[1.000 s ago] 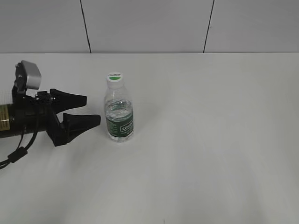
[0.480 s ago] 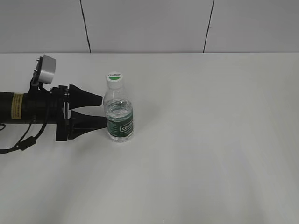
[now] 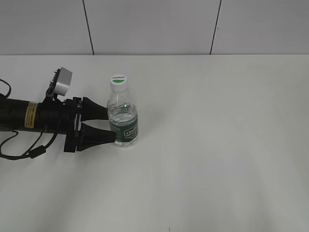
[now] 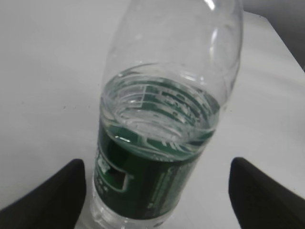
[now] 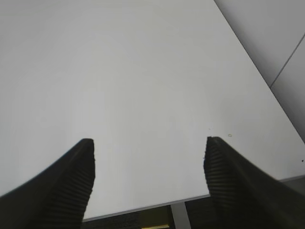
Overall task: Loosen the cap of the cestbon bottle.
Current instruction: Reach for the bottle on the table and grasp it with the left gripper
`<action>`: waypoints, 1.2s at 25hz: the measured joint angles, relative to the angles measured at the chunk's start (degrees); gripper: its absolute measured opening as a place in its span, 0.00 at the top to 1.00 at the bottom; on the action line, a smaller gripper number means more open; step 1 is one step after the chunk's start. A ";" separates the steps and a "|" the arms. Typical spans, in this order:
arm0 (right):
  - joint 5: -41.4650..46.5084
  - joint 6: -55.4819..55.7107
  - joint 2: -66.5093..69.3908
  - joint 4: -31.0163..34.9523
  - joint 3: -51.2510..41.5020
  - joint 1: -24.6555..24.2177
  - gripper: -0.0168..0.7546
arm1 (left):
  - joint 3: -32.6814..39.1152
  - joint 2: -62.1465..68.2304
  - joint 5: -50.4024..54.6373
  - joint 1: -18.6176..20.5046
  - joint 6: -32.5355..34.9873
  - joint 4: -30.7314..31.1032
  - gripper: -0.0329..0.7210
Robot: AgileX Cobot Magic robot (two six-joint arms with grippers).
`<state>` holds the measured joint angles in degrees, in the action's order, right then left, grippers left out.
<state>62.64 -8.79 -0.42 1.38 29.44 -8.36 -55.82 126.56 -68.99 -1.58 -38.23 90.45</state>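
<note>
Since the earlier frame, the left tool (image 3: pixel 112 124) has advanced along the worktop (image 3: pixel 217 145) toward the bottle (image 3: pixel 123 116), and its fingers now straddle the lower body of the bottle. Its jaws stand wide; in the left wrist view one finger (image 4: pixel 52 195) shows on each side of the green label with clear gaps, so nothing is gripped yet. The right tool (image 5: pixel 147 181) does not appear in the exterior view; its own camera shows it wide apart and empty above bare worktop, with no bottle in sight.

Step in hand, as judged: positioning the left tool to brace the bottle. The next move calls for closing the left jaws on the label band until the body is firmly held. The right tool must then come to the cap (image 3: pixel 118 80), close on it and turn it.

The bottle stands upright just beside the left tool tips, left of the worktop centre. Its long axis is vertical, with the cap pointing up and the base on the worktop. Water fills roughly the lower half.
</note>
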 joint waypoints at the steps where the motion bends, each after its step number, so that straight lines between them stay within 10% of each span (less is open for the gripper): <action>1: 0.00 0.00 0.00 0.00 0.00 0.00 0.27 | 0.00 0.00 0.00 0.00 0.00 0.06 0.21; 30: 0.00 0.00 0.00 0.00 0.00 0.00 0.27 | -0.07 0.06 0.06 -4.02 -2.09 -5.04 0.20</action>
<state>62.64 -8.79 -0.42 1.38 29.44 -8.36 -55.89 126.62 -68.93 -5.60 -40.32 85.40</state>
